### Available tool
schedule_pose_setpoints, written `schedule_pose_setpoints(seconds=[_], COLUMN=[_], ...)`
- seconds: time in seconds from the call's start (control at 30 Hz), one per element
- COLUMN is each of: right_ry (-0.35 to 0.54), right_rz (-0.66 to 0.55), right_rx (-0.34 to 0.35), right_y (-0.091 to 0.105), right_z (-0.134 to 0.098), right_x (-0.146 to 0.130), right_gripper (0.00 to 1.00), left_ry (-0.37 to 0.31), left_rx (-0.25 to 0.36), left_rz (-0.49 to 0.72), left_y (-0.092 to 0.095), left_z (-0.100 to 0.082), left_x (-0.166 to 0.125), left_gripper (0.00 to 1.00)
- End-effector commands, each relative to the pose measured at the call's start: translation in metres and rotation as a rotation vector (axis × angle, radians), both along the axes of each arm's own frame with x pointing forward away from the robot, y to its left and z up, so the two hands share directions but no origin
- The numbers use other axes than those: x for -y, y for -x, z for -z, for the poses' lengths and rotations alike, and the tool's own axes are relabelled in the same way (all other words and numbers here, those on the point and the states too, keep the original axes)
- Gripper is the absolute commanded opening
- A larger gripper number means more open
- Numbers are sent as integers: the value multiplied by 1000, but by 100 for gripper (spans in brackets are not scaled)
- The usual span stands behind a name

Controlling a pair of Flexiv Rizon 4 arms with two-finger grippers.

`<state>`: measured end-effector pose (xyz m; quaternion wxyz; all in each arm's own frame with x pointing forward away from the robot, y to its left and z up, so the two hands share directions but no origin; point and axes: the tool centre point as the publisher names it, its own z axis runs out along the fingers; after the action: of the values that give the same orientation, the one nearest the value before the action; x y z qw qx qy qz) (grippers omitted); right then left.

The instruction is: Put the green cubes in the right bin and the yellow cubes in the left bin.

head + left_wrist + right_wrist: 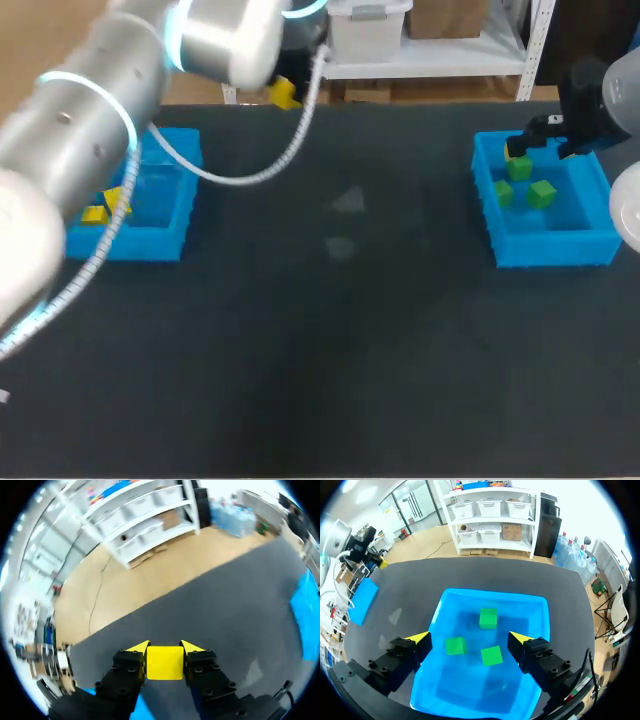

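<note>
While the left gripper [165, 649] is clamped on a small yellow plastic cube [164, 664] in the head view's upper left, the right gripper [470, 638] hangs, fingers apart, over the blue plastic right bin [540, 611]. 3 green cubes [488, 618] lie in it; yellow cubes [95, 214] lie in the blue left bin [160, 242].
</note>
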<state>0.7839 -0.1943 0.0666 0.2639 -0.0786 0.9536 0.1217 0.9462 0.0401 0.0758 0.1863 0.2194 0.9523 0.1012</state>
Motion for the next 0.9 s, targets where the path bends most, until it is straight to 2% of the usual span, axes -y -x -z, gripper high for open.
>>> schedule_pose_setpoints(seconds=[0.03,0.17,0.33,0.67,0.9], right_ry=[5,5,5,5,5], right_rz=[6,6,6,6,6], right_rx=[5,5,5,5,5], right_y=[3,3,3,3,3], right_z=[-1,-1,-1,-1,-1], right_x=[-1,-1,-1,-1,-1], right_gripper=[100,100,100,100,100], left_ry=[58,59,64,73,79], left_rx=[73,60,37,-24,-59], left_rz=[-164,-250,-317,-383,-397], left_y=[71,90,114,153,171], left_z=[-31,-31,-26,-5,7], left_x=[-75,-113,-143,-175,-180], left_gripper=[0,0,0,0,0])
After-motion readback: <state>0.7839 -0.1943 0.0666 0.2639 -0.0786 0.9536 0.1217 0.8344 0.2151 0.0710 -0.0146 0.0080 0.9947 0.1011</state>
